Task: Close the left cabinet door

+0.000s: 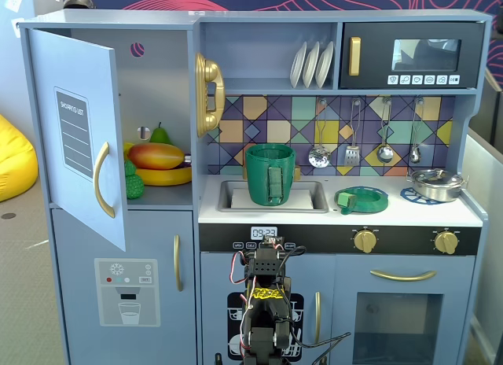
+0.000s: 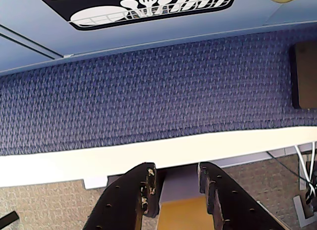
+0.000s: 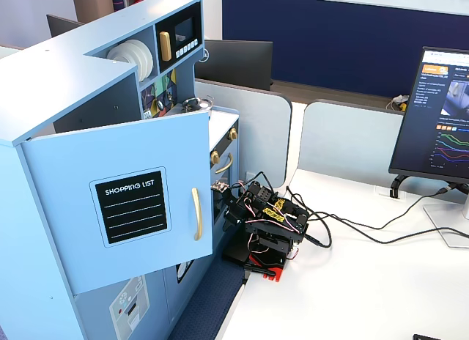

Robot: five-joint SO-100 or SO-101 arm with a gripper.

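Note:
The left cabinet door point(image 1: 78, 137) is a light-blue panel with a black "SHOPPING LIST" label and a curved gold handle point(image 1: 102, 180). It stands swung wide open at the upper left of the toy kitchen. In another fixed view the door point(image 3: 121, 208) juts out toward the camera. The black arm point(image 1: 267, 302) sits folded low in front of the kitchen's middle, to the right of the door and well below it; it also shows in a fixed view point(image 3: 267, 223). In the wrist view my gripper point(image 2: 176, 173) points down at the table edge, jaws parted and empty.
Toy fruit point(image 1: 157, 156) lies on the shelf inside the open cabinet. Below is the water-dispenser door point(image 1: 127, 290). A gold telephone point(image 1: 208, 94) hangs beside the opening. A green pot point(image 1: 269, 175) sits in the sink. Cables and a monitor point(image 3: 440, 120) stand on the white table.

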